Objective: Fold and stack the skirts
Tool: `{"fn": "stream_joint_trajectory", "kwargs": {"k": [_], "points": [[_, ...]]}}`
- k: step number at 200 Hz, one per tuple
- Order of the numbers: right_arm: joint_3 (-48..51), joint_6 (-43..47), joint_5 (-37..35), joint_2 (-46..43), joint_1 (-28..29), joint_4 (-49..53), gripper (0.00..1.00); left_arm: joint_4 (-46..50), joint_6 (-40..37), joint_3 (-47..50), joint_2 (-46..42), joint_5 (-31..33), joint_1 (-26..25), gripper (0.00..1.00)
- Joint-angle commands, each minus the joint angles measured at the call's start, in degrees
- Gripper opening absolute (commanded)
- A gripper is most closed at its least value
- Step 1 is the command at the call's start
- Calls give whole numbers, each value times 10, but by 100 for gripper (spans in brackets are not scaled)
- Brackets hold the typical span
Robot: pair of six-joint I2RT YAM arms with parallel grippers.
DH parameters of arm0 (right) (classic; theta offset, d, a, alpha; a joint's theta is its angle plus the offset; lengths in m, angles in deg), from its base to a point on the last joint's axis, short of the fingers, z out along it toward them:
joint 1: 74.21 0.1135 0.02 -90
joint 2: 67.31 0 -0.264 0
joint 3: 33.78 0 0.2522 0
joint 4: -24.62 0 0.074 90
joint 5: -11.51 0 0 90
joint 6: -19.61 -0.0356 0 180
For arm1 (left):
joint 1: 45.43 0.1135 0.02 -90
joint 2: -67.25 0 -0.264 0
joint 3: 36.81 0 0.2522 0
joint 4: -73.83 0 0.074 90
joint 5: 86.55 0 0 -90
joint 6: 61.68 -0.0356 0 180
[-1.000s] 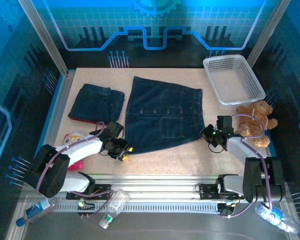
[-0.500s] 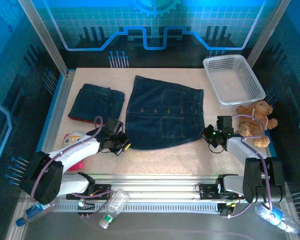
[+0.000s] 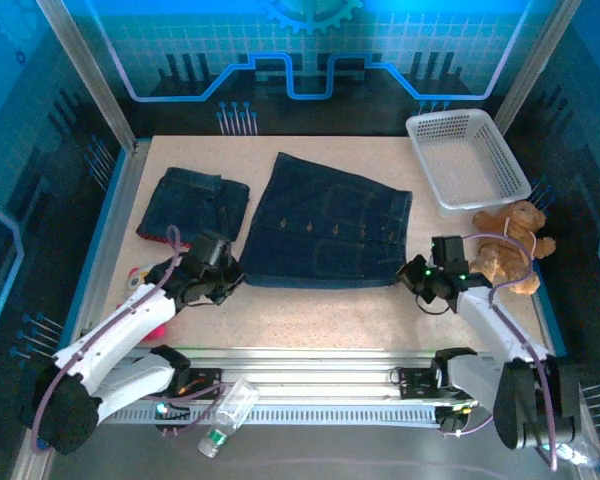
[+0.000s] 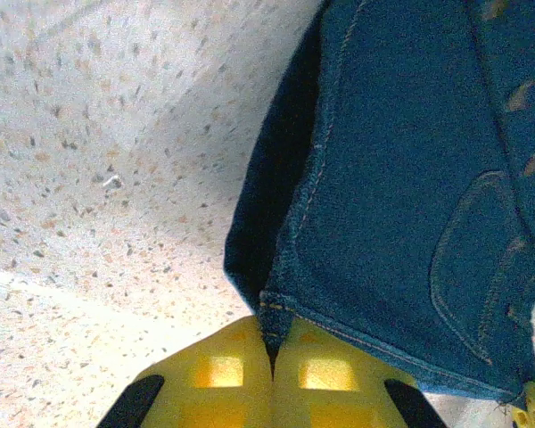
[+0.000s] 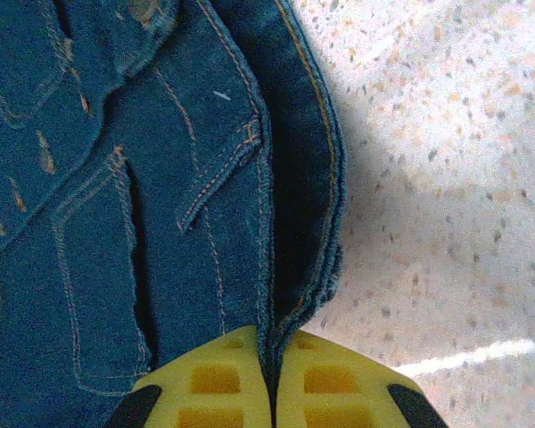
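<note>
Denim skirt pinched at both near corners, ready for the fold.
Left hand is clamped tight on the near-left corner and right hand on the near-right one (yellow pads meet with cloth between), probably so the near edge can be carried over toward the far one. The skirt lies mid-tabletop, buttons up. Farther left, a folded denim skirt sits on a red skirt, likely the stack to join. No writing can be read; the bottle label is too small.
</note>
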Motion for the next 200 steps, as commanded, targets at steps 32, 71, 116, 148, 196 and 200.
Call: {"fn": "stream_joint_trajectory", "kwargs": {"k": [32, 71, 116, 148, 196, 200], "points": [[-110, -56, -40, -22, 6, 54, 0, 58, -159, -188, 38, 44, 56, 0], [-189, -81, -85, 77, 2, -11, 0, -31, -279, -327, 162, 28, 86, 0], [-285, -128, -118, 213, 2, -57, 0, -91, -361, -499, 353, 25, 105, 0], [-342, -124, -119, 296, -6, -69, 0, -81, -383, -608, 464, 14, 116, 0], [-424, -103, -100, 406, -14, -60, 0, -49, -385, -700, 566, 2, 129, 0], [-430, -103, -100, 414, -14, -58, 0, -47, -384, -705, 571, 1, 129, 0]]}}
